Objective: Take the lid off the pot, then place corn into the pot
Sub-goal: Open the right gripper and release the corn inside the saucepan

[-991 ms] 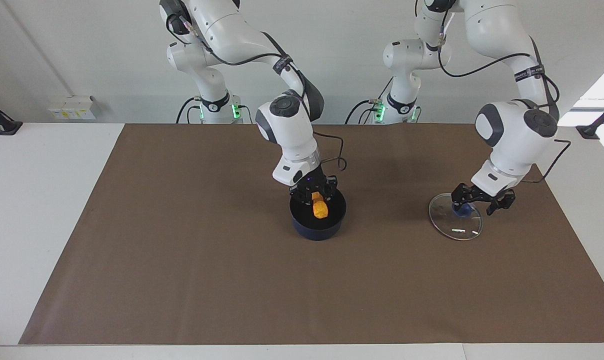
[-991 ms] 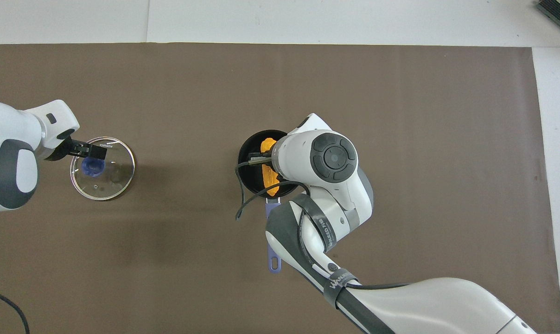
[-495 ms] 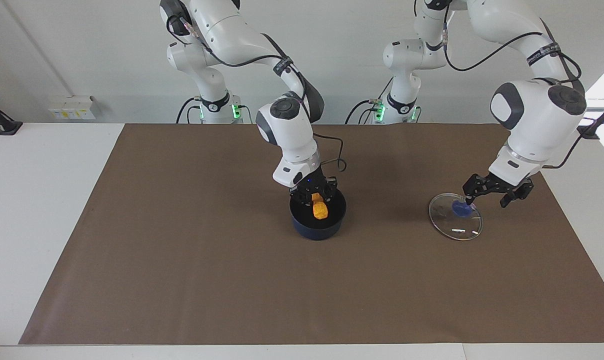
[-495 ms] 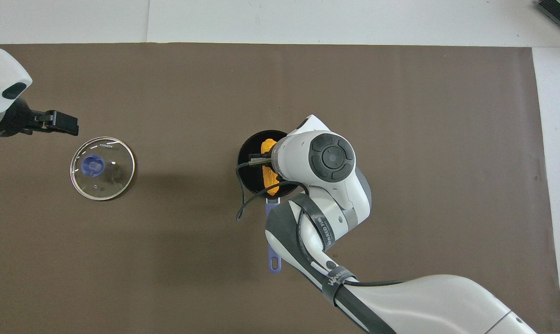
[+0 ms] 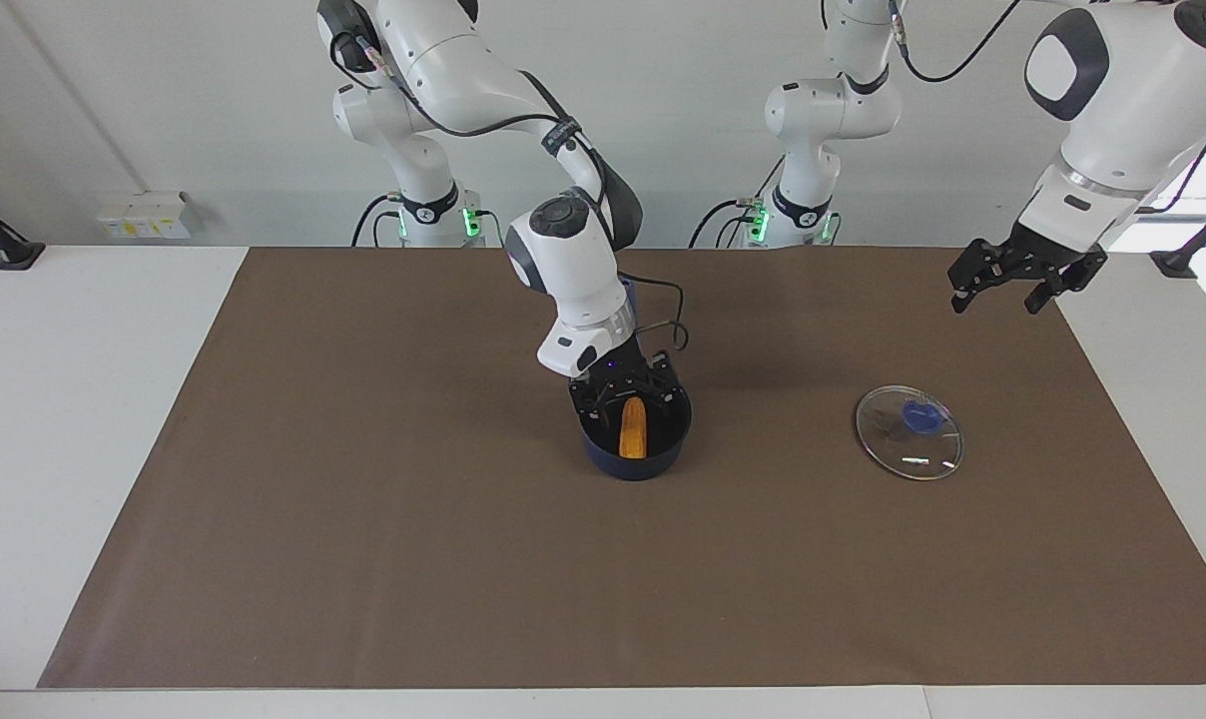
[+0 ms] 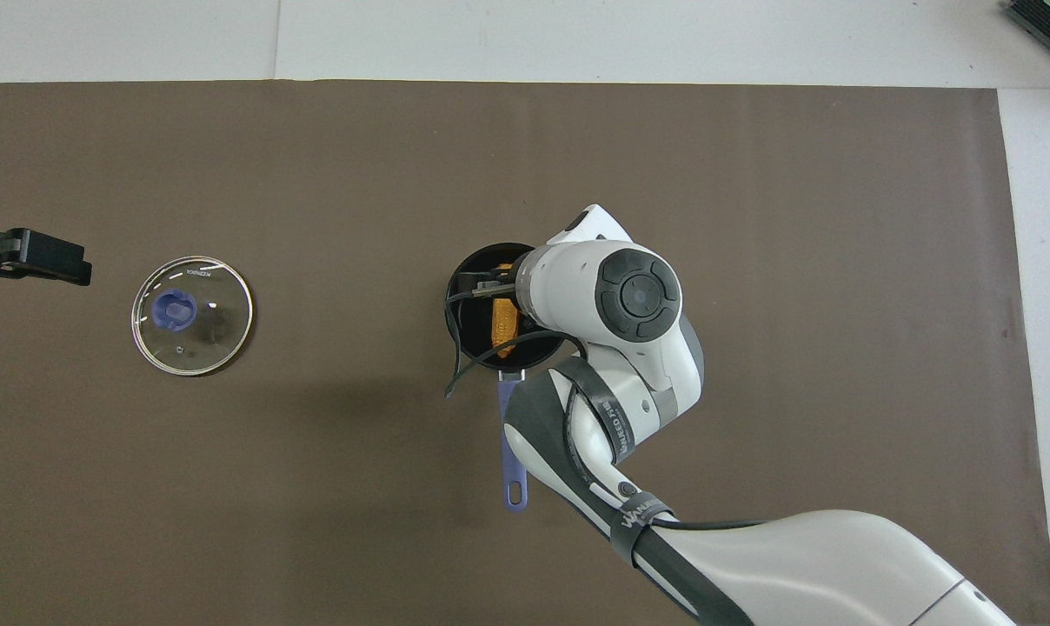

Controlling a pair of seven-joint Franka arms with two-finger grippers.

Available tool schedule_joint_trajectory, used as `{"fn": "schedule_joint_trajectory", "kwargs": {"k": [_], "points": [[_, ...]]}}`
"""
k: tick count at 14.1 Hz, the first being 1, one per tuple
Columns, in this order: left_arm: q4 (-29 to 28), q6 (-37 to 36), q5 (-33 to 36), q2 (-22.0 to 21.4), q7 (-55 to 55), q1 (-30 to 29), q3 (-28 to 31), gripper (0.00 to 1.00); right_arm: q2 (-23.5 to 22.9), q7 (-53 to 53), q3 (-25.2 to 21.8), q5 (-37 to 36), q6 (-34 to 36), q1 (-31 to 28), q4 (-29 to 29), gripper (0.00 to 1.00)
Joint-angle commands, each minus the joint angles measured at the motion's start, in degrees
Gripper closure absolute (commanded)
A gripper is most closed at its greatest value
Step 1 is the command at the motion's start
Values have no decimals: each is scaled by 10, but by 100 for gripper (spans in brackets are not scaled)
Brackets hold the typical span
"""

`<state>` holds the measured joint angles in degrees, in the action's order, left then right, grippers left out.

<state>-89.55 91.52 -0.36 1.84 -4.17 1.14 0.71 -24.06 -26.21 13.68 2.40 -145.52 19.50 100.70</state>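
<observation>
Facing view shows the right gripper (image 5: 630,394) low over the pot (image 5: 653,461), in the centre of the frame. Its fingers stand apart, one at each side of the corn (image 5: 632,429), and they do not seem to grip it. The corn lies inside the pot on the black bottom.

The left gripper (image 5: 1012,275) hangs high in the upper right of this frame, open and empty; this arm is still moving up and away from the lid. The lid (image 5: 907,434) lies flat on the brown mat at the right of centre, toward the left arm's end, well apart from the pot.

What could go wrong, in my judgement: the fingertips look to be at the level of the pot's rim or a little inside it. If the right arm goes up at a slant, a finger may catch the rim and drag or tip the pot. A loose black cable (image 6: 455,365) hangs beside the rim and may hook on it. I cannot tell if the corn leans on a finger; if so, it may roll.

In the overhead view the corn (image 6: 501,323) has its long axis almost up and down in the frame, only a little tilted. The pot's handle (image 6: 512,452) points to the bottom of the frame, toward the robots.
</observation>
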Motion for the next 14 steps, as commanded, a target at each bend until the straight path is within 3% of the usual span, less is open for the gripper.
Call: {"fn": "schedule_joint_trajectory", "kwargs": {"k": [1, 5, 12, 14], "points": [[11, -21, 4, 4, 10, 6, -1, 0, 6, 3, 5, 0, -15, -25, -8, 0], [3, -22, 4, 1, 22, 11, -1, 0, 59, 34, 5, 0, 10, -68, -7, 0], [5, -36, 3, -6, 21, 35, -3, 0, 165, 71, 1, -1, 234, -123, -7, 0], [9, -44, 3, -7, 17, 36, -4, 0, 200, 74, 0, -1, 264, -144, -7, 0]]}}
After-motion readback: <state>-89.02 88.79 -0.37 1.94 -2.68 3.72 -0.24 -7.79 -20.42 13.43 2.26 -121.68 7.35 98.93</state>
